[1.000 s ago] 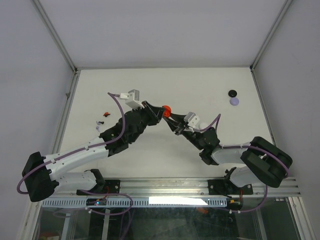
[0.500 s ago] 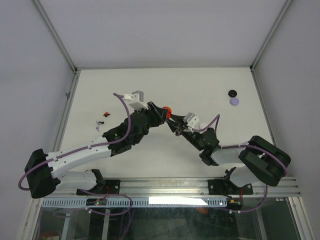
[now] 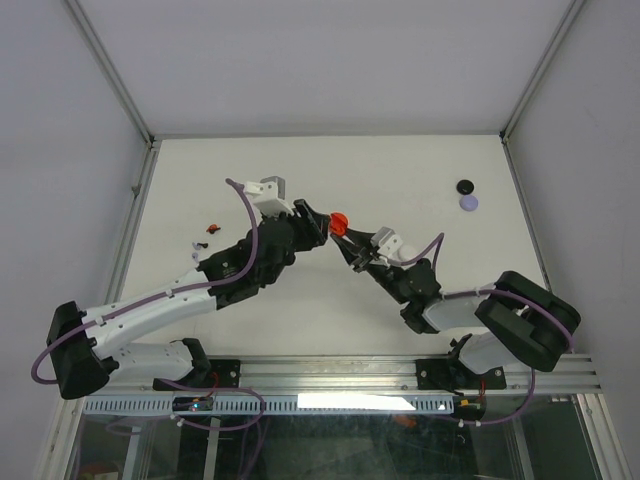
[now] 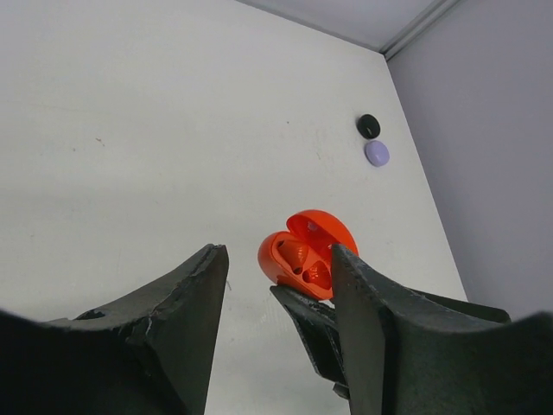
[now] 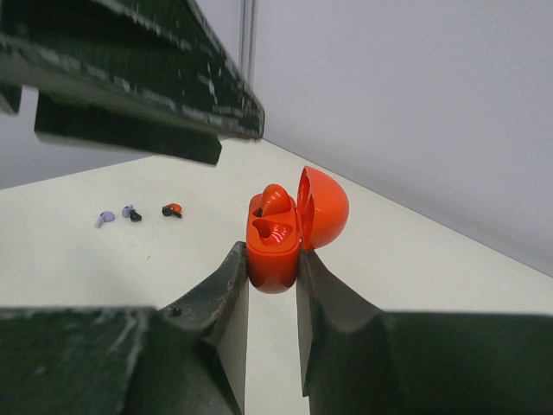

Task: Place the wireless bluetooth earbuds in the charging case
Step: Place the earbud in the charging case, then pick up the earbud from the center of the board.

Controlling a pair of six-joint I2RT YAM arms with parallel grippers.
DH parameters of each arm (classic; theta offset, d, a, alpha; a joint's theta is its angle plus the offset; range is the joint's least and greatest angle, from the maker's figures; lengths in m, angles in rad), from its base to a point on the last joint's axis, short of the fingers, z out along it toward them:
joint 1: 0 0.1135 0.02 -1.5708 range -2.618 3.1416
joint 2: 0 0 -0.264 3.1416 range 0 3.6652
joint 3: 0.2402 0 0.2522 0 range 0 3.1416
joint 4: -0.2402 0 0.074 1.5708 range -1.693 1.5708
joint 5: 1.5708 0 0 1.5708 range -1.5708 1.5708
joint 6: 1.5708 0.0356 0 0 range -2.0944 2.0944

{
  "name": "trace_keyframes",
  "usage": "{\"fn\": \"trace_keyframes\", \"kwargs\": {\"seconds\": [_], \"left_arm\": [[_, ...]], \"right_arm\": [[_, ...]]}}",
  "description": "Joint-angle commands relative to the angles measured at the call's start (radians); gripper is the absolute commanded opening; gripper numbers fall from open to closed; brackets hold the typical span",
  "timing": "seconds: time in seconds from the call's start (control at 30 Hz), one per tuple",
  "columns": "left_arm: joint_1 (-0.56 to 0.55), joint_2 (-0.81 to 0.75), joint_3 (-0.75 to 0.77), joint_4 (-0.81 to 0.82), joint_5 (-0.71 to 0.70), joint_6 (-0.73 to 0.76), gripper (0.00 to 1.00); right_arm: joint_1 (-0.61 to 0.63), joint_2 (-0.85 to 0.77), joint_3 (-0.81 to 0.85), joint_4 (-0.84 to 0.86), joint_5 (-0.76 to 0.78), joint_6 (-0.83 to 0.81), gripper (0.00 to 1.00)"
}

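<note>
Right end effector (image 5: 271, 259) pinches the base of the orange case (image 4: 307, 251), lid open, over the counter (image 3: 400, 170). Left end effector (image 4: 278, 259) stands half open and empty, just beside the case. Loose earbuds (image 5: 131, 212) lie well apart from the case, on the left arm's side. I worry that a nudge from the left one could twist the case in that narrow pinch, or knock the lid shut.

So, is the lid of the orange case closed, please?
No, the orange case held by the right fingers has its lid swung open.

Overhead view; opposed wrist close-ups share the case (image 4: 304, 252).
</note>
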Motion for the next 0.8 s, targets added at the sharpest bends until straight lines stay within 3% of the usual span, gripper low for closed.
{"fn": "trace_keyframes", "kwargs": {"seconds": [0.0, 0.17, 0.43, 0.77], "left_arm": [[0.041, -0.017, 0.109, -0.088, 0.018, 0.092, 0.53], [0.239, 0.004, 0.132, -0.198, 0.238, 0.097, 0.54], [0.528, 0.037, 0.137, -0.303, 0.414, 0.192, 0.53], [0.855, 0.232, 0.223, -0.400, 0.437, 0.455, 0.51]], "right_arm": [[0.002, -0.012, -0.019, 0.085, 0.037, -0.030, 0.00], [0.000, -0.029, -0.052, 0.068, 0.047, -0.033, 0.00], [-0.002, -0.062, -0.099, 0.038, 0.048, -0.056, 0.00], [-0.005, -0.064, -0.137, 0.048, 0.044, -0.050, 0.00]]}}
